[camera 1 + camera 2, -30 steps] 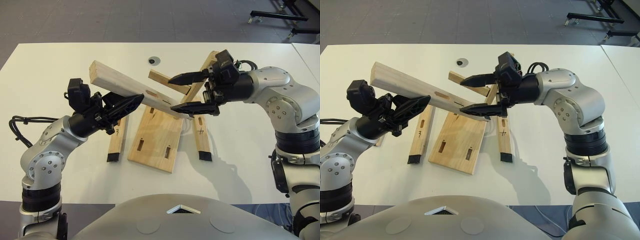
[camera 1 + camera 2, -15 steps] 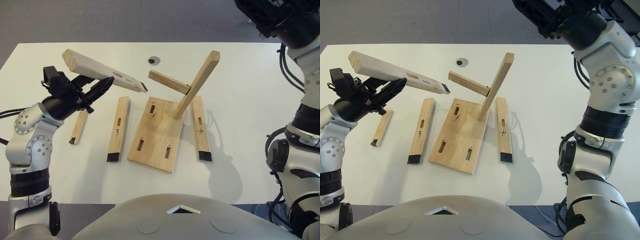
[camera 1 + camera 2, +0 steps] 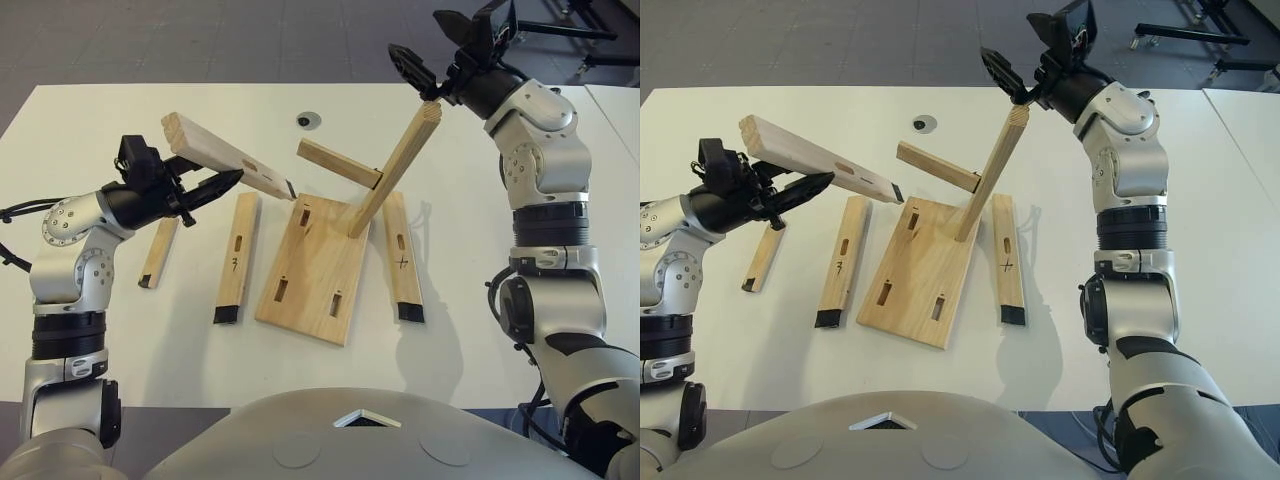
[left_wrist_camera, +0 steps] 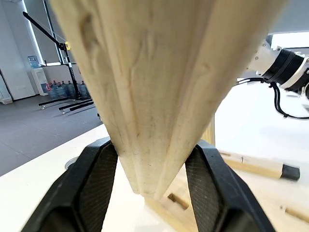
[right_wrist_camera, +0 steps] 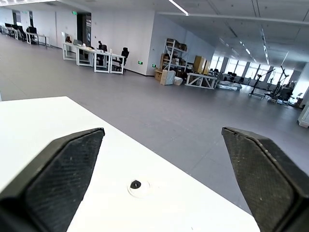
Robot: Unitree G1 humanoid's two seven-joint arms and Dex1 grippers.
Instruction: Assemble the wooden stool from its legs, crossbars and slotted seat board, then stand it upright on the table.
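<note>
The slotted seat board (image 3: 315, 265) lies flat mid-table. One leg (image 3: 395, 170) stands tilted in it, and a crossbar (image 3: 338, 163) juts from that leg to the left. My left gripper (image 3: 205, 185) is shut on another wooden leg (image 3: 225, 160), held slanting above the table left of the board; the left wrist view shows this leg (image 4: 149, 96) clamped between the fingers (image 4: 91, 188). My right gripper (image 3: 425, 45) is open, just above and behind the upright leg's top end, with nothing in it. Its fingers (image 5: 58, 169) are spread wide.
Two more legs lie flat, one (image 3: 238, 255) left of the board and one (image 3: 401, 255) right of it. A short crossbar (image 3: 158, 250) lies at the far left. A small round hole (image 3: 308, 121) marks the table's back. The table's front is free.
A second ago both grippers met at the held leg over the board. The right gripper left it, swung up and back, and now hangs by the upright leg's top. The left drew its leg leftward.
</note>
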